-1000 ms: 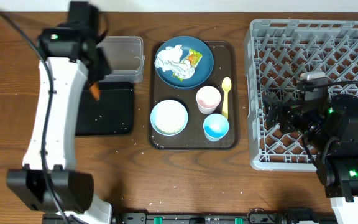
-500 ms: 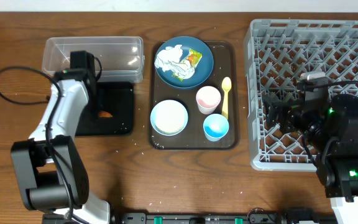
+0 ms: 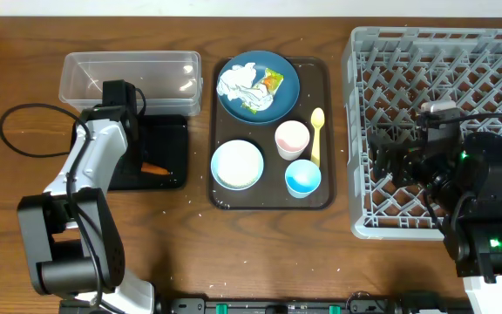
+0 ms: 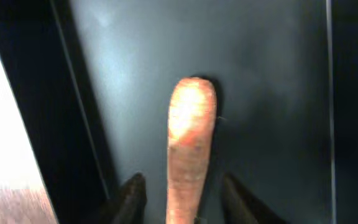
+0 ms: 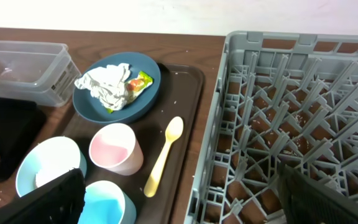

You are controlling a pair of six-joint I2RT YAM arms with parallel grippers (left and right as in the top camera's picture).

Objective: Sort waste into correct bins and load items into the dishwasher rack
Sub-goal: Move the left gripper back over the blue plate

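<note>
**Step in hand:** waste sorting, carrot drop-off. The carrot (image 4: 190, 130) lies flat on the floor of the black tray (image 3: 168, 131), toward its near right corner. The left claw (image 4: 184, 190) hangs low over it, half spread. One finger stands on each side of the stick with a dark gap showing at both, so you can take it as let go, not gripped.

**Right claw:** it (image 5: 179, 180) is spread wide and holds nothing. It hovers over the left side of the rack (image 3: 356, 131), which looks bare of dishes.

**Left to do, as things lie:**
- The napkin (image 3: 238, 85) and wrapper (image 3: 271, 83) sit together on the plate (image 3: 277, 100), at the far end of the brown tray (image 3: 325, 113).
- The bowl (image 3: 236, 164), pink cup (image 3: 291, 138), blue cup (image 3: 303, 178) and spoon (image 3: 316, 135) all sit on that tray, none of them loaded.
- The tub (image 3: 129, 65), just beyond the black tray, appears to hold nothing.

**Next move, my judgement:** lift the left claw straight up so a finger does not drag the carrot. Then swing right to the plate and open wider for the napkin. It touches the wrapper, so pinch the napkin at its left edge to take one piece only. The plate should wait until both are off.
</note>
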